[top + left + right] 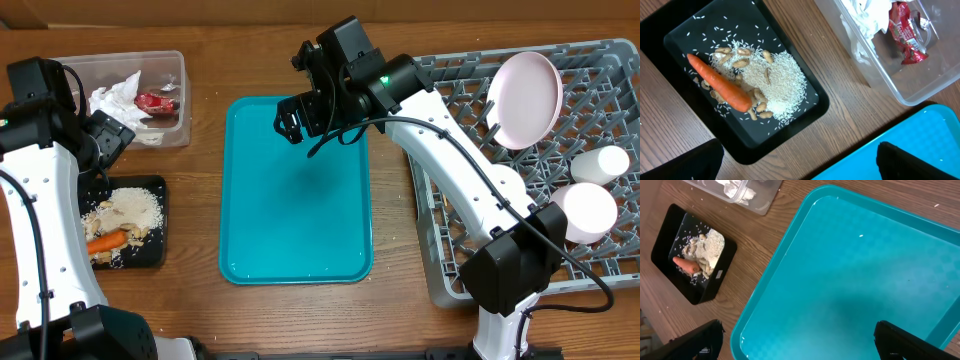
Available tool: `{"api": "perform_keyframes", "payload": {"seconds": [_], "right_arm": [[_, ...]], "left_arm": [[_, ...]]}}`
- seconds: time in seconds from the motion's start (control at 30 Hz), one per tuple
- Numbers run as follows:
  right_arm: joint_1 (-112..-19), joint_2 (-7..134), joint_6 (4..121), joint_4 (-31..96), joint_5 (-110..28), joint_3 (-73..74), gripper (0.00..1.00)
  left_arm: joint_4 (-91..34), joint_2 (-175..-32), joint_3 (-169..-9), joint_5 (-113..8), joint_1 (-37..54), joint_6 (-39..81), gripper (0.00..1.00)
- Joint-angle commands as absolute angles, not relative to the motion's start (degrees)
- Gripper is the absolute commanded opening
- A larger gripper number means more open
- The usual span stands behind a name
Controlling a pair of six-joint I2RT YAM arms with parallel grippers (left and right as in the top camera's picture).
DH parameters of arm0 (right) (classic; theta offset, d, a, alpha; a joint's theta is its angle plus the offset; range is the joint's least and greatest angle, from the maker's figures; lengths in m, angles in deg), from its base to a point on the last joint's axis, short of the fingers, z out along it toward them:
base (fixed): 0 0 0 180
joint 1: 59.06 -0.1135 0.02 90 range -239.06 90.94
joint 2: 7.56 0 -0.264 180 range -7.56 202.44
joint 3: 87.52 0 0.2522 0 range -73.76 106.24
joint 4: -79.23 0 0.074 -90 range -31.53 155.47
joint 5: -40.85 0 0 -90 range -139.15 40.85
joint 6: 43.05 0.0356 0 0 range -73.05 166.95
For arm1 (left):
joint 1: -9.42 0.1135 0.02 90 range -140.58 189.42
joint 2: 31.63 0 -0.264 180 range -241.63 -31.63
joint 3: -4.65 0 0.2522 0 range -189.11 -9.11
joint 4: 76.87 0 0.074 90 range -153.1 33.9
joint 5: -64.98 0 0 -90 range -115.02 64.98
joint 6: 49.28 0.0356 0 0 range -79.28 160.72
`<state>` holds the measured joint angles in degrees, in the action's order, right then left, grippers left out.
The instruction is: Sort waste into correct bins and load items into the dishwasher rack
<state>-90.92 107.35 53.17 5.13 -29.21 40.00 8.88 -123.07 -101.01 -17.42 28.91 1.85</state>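
Note:
The black bin (152, 255) at the left holds an orange carrot (105, 241), white rice (132, 209) and beige nuts (740, 63). Behind it stands the clear bin (178, 100). The grey dishwasher rack (590, 60) on the right carries a pale pink plate (525, 97) on edge, a pale cup (600, 163) and a white bowl (588, 212). My left gripper (800, 162) hangs open and empty over the bare wood between the black bin (685, 40) and the teal tray, the carrot (720, 82) just ahead. My right gripper (297, 118) is open and empty above the teal tray's far end.
A flat teal tray (295, 190) lies in the middle with nothing on it. Crumpled white paper (865, 15) and a red wrapper (905, 37) lie in the clear bin (920, 85). The right arm stretches from the front right across the rack's left side.

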Motion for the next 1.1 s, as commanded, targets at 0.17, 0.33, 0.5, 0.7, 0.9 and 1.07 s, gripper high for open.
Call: {"api": "perform_keyframes", "payload": {"seconds": [0.17,0.33,0.5,0.7,0.9,1.07], "right_arm": [[-90.8,107.6,53.1,5.6,-29.8,39.7,1.00],[-90.8,107.6,53.1,5.6,-29.8,39.7,1.00],[-90.8,107.6,53.1,5.6,-29.8,39.7,1.00],[-90.8,107.6,52.5,3.9,-36.9,39.7,1.00],[-90.8,107.6,52.5,1.1,-40.0,39.7,1.00],[-90.7,106.8,51.2,-6.8,-48.8,39.7,1.00]], "left_arm": [[8.8,-123.1,-102.2,-16.7,28.6,2.1,1.00],[8.8,-123.1,-102.2,-16.7,28.6,2.1,1.00],[8.8,-123.1,-102.2,-16.7,28.6,2.1,1.00],[8.8,-123.1,-102.2,-16.7,28.6,2.1,1.00],[8.8,-123.1,-102.2,-16.7,28.6,2.1,1.00],[8.8,-123.1,-102.2,-16.7,28.5,2.1,1.00]]}}
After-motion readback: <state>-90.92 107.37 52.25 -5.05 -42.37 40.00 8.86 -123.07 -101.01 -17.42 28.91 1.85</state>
